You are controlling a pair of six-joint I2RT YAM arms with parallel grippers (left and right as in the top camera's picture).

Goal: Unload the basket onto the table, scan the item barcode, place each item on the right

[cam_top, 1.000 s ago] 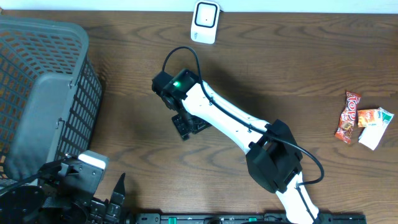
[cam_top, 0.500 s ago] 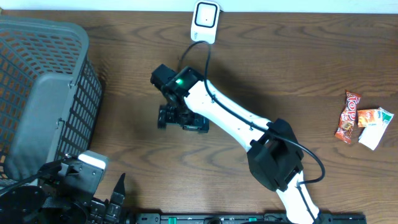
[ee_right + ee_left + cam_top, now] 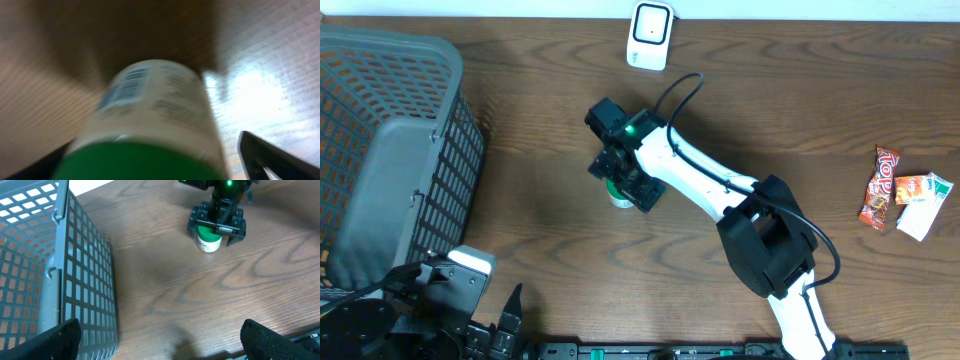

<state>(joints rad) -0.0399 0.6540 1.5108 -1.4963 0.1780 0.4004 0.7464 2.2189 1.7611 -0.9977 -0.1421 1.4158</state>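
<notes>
A white bottle with a green cap point(image 3: 619, 194) stands upright on the wooden table. In the right wrist view the bottle point(image 3: 150, 115) fills the frame, and its barcode point(image 3: 125, 87) shows on the side. My right gripper point(image 3: 626, 182) hangs over it, open, a finger on either side of the cap; a gap shows beside the right finger point(image 3: 265, 155). The left wrist view shows the same bottle point(image 3: 208, 239) under the right gripper point(image 3: 216, 226). The white scanner point(image 3: 649, 35) sits at the table's far edge. My left gripper point(image 3: 165, 342) is open and holds nothing.
A grey wire basket point(image 3: 380, 150) takes up the left side, close to my left gripper point(image 3: 490, 318); its wall point(image 3: 85, 280) is near the left finger. Snack packets point(image 3: 882, 188) and a white packet point(image 3: 926, 205) lie at the far right.
The right wrist has turned and shifted a little right and towards the scanner. Its jaws have opened, and the bottle now stands upright on the table under them. The left arm has not moved.
</notes>
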